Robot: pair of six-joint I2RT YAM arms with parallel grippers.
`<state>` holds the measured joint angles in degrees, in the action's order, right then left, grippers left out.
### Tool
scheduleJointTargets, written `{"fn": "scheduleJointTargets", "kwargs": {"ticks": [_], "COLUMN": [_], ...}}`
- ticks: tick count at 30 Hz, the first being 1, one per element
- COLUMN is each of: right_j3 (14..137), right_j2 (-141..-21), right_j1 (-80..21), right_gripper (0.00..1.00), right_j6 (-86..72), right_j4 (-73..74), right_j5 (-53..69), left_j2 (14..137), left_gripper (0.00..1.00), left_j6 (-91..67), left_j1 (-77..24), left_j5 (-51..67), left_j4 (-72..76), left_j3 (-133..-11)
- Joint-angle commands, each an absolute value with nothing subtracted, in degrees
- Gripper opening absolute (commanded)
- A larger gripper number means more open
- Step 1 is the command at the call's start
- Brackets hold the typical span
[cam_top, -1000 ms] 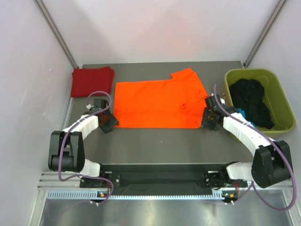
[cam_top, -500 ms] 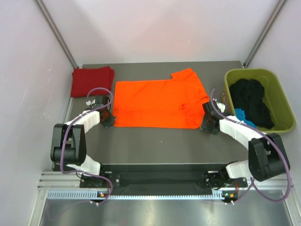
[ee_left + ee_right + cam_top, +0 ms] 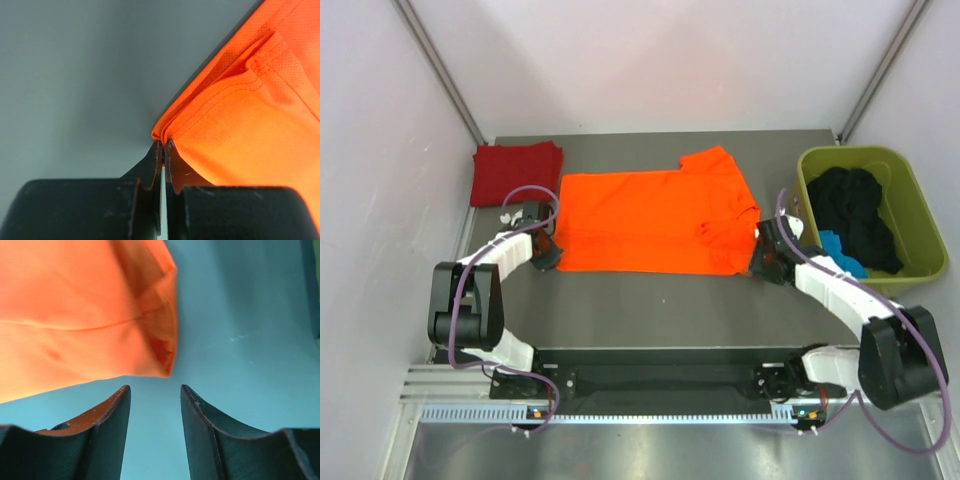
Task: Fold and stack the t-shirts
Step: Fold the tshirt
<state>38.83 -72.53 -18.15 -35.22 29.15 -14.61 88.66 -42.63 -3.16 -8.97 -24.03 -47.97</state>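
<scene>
The orange t-shirt (image 3: 650, 220) lies spread flat in the middle of the table, folded once along its length, with a sleeve at the far right. My left gripper (image 3: 552, 255) is at its near left corner. In the left wrist view the gripper (image 3: 163, 145) is shut on the hemmed corner of the orange fabric (image 3: 250, 125). My right gripper (image 3: 757, 262) sits at the near right corner. It (image 3: 154, 388) stands open there, and the orange corner (image 3: 75, 315) lies just beyond the tips, untouched. The dark red t-shirt (image 3: 516, 172) rests folded at the far left.
An olive-green tub (image 3: 865, 152) stands at the right edge, holding dark clothes (image 3: 860, 215) and a blue piece (image 3: 840, 245). White walls close in on both sides and the back. The arm bases and a rail run along the near edge.
My left gripper moved in to the orange shirt's near left corner and shut on it. The right gripper stayed open by the right corner, shifting only slightly.
</scene>
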Motion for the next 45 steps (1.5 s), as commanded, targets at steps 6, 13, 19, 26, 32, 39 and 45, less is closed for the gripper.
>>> {"fn": "scheduleJointTargets", "kwargs": {"ticks": [6, 13, 19, 26, 32, 39, 45], "right_j3": [37.4, 38.5, 36.5, 31.5, 30.3, 30.0, 30.1], "right_j2": [-66.0, -66.5, -67.8, -66.7, -67.7, -66.8, -67.7], "right_j1": [-18.3, -18.2, -18.2, -18.2, -18.3, -18.3, -18.3], "right_gripper": [0.39, 0.4, 0.37, 0.35, 0.35, 0.35, 0.37], "right_j6": [-24.1, -23.0, -21.6, -22.7, -23.1, -22.7, -21.7], "right_j4": [24.4, 23.8, 19.6, 15.6, 14.0, 12.9, 11.8], "right_j5": [-5.6, -3.9, 2.7, 8.1, 7.1, 5.5, 4.9], "left_j2": [86.1, 88.5, 91.7, 93.6, 94.7, 95.4, 95.9], "left_gripper": [0.0, 0.0, 0.0, 0.0, 0.0, 0.0, 0.0], "left_j6": [-39.6, -35.9, -36.0, -36.2, -35.9, -35.9, -35.9], "left_j1": [-1.6, 2.8, 4.0, 4.0, 4.0, 4.0, 4.0], "left_j5": [-12.9, -12.4, -10.0, -10.3, -10.7, -11.0, -10.9], "left_j4": [-29.4, -31.0, -30.7, -30.5, -30.8, -30.7, -30.5], "left_j3": [-51.1, -55.0, -56.2, -57.2, -58.5, -59.1, -59.0]}}
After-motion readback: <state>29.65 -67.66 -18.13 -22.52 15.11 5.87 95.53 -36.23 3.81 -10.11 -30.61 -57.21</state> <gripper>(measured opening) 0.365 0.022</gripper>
